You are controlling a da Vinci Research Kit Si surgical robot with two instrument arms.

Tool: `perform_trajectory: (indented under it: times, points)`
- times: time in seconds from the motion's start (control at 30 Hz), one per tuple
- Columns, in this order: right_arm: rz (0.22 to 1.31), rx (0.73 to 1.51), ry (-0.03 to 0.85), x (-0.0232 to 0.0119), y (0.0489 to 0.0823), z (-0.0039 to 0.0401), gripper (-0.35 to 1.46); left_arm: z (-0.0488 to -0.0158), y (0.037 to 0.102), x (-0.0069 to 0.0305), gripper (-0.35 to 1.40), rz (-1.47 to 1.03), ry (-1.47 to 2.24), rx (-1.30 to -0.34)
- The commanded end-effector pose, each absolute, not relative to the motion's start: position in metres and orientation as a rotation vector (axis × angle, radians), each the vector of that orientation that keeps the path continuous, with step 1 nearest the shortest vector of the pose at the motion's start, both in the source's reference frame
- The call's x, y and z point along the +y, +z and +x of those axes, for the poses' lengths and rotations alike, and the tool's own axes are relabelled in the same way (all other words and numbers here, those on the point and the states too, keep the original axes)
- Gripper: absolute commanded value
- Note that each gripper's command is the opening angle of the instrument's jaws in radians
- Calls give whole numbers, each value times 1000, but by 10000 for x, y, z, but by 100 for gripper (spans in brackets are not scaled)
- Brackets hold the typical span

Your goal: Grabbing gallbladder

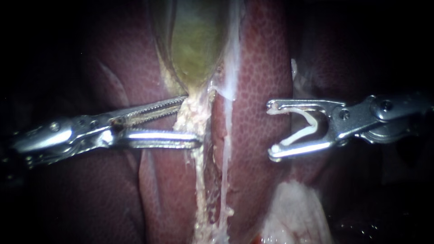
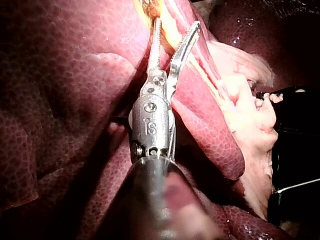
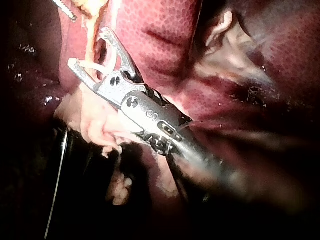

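The green gallbladder hangs between red liver lobes and narrows into a pale, crumbly neck. My left instrument has its jaws open, the toothed one above the neck and the smooth one below, with the neck in the gap. The left wrist view also shows the left instrument spread around yellow tissue. My right instrument stands apart over the right lobe, its jaws wide and seated on a white V-shaped clip. In the right wrist view the right instrument carries the same clip.
A pale stringy strand runs down from the neck between the lobes. A white membrane lines the gallbladder's right side. A pale fatty lump lies below the right instrument. A black object sits beside the pale tissue.
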State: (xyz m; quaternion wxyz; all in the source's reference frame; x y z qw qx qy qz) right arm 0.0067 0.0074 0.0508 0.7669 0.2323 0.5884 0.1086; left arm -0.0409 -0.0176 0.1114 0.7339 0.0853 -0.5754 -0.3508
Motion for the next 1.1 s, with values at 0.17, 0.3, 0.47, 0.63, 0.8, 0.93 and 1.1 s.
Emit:
perform_trajectory:
  times: [0.17, 0.3, 0.47, 0.63, 0.8, 0.93, 1.1]
  points:
    - [505, 1278, 236, 74, 508, 66, 57, -405, 1111, -178, -35, 202, -799, -1229]
    - [505, 1278, 236, 74, 508, 66, 57, -400, 1110, -179, -35, 231, -824, -1187]
    - [505, 1278, 236, 74, 508, 67, 57, -398, 1109, -179, -35, 239, -835, -1174]
    - [505, 1278, 236, 74, 508, 67, 57, -397, 1105, -179, -35, 242, -834, -1175]
    - [504, 1278, 236, 74, 508, 66, 57, -381, 1084, -167, -35, 260, -838, -1175]
    - [504, 1278, 236, 74, 509, 66, 57, -365, 1055, -154, -35, 265, -858, -1204]
    - [504, 1278, 236, 74, 509, 66, 57, -351, 1026, -145, -35, 260, -875, -1227]
